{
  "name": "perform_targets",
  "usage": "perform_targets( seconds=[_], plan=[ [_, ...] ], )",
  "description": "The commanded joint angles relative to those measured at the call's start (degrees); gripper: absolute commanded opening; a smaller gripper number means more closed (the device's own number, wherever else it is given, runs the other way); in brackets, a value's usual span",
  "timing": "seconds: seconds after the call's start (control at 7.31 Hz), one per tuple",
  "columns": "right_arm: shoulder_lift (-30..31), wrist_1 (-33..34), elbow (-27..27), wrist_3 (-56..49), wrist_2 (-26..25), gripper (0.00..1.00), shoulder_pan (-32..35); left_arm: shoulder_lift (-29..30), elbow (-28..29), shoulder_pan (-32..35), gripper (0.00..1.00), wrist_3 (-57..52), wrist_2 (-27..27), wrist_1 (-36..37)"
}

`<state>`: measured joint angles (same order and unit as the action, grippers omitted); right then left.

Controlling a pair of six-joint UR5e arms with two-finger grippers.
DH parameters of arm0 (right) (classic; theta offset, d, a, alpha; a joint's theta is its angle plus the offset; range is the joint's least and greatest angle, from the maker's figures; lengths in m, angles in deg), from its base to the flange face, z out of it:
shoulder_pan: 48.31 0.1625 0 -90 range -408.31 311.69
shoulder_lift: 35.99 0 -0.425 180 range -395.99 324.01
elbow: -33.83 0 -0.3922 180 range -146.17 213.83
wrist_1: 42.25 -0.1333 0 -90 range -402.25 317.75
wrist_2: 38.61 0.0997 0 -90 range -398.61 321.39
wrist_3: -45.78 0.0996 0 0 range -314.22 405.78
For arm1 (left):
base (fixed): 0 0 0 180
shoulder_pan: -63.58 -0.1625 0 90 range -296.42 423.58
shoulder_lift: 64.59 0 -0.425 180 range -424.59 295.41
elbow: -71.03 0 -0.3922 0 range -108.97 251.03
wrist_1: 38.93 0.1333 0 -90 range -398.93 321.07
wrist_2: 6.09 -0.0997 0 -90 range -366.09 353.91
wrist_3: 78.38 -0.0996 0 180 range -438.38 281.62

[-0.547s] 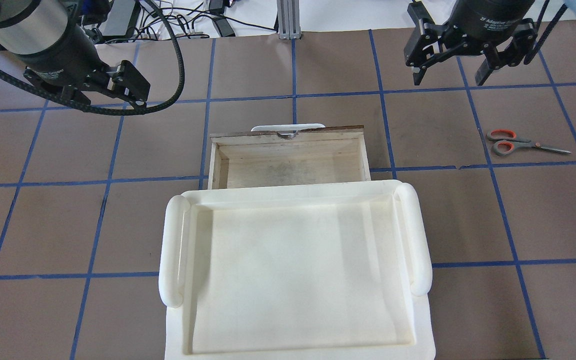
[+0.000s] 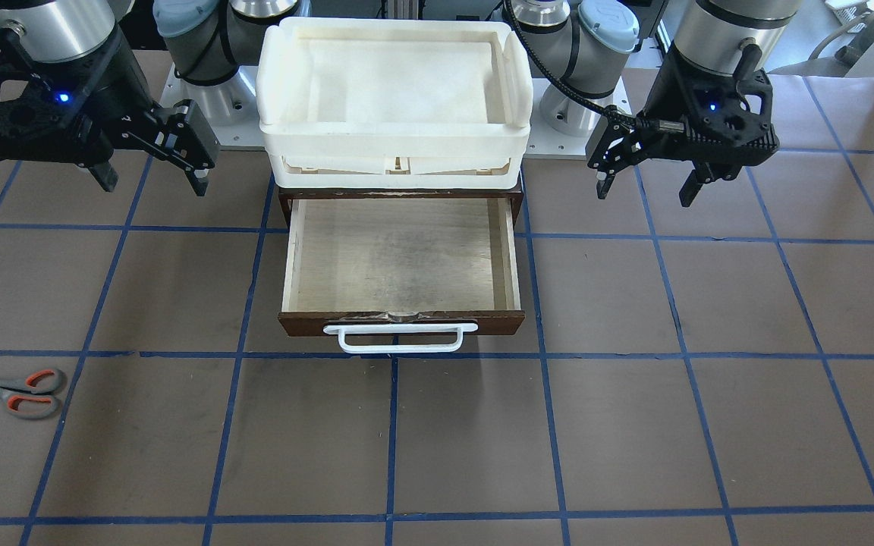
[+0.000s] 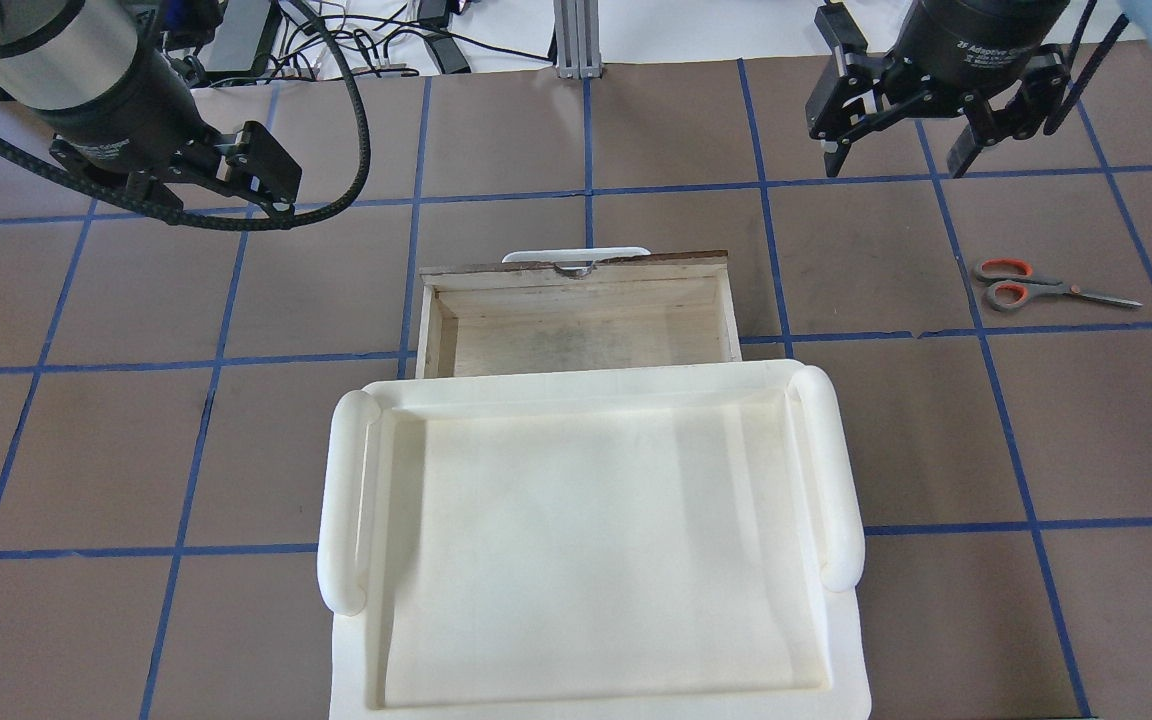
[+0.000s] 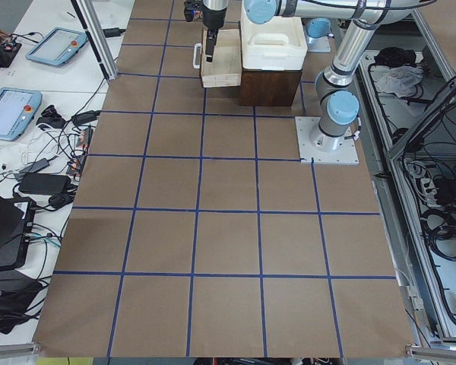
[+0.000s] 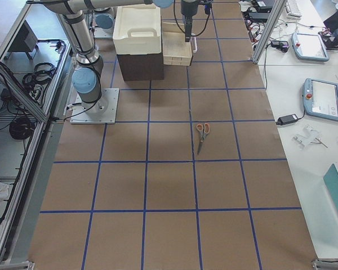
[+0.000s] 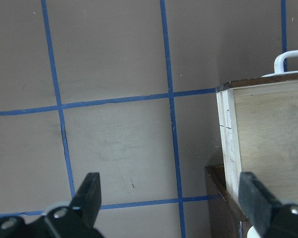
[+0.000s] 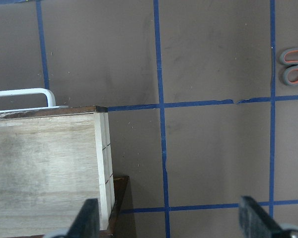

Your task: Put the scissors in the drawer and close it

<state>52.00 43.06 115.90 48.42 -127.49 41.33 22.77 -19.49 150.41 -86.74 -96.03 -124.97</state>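
The scissors point(image 3: 1026, 288) lie flat on the table to the right of the drawer, also seen in the front view point(image 2: 16, 390), the right side view point(image 5: 202, 134) and the right wrist view point(image 7: 294, 64). The drawer point(image 3: 586, 325) is pulled open and empty, with pale interior point(image 2: 399, 258) and white handle point(image 2: 399, 337). My right gripper point(image 3: 896, 160) is open and empty, in the air beyond the drawer's right side and short of the scissors. My left gripper point(image 2: 644, 193) is open and empty, in the air at the drawer's left side point(image 6: 268, 134).
A white plastic tray point(image 3: 346, 500) sits on top of the brown cabinet above the drawer point(image 2: 391, 133). The table is brown with blue tape grid lines. Cables and devices lie beyond its far edge.
My right gripper has shifted slightly in the overhead view. The left gripper, the scissors and the drawer have not moved.
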Motion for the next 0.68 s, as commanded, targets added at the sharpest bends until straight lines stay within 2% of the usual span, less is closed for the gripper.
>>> perform_targets(
  seconds=[0.0,0.27,0.41,0.55],
  plan=[
    [0.95,-0.68,-0.07,0.08,-0.24,1.00,-0.26,0.09,0.00,0.00,1.00,0.01,0.03,0.00],
    [0.96,-0.68,-0.07,0.17,0.11,1.00,-0.26,1.22,0.00,2.18,1.00,0.71,0.99,2.27],
    [0.70,-0.77,0.10,0.26,-0.15,1.00,-0.17,2.02,0.35,5.33,1.00,1.24,0.04,3.68],
    [0.61,-0.07,0.80,0.52,-0.24,1.00,-0.26,1.50,0.87,5.36,1.00,0.98,-0.23,3.43]
  ],
)
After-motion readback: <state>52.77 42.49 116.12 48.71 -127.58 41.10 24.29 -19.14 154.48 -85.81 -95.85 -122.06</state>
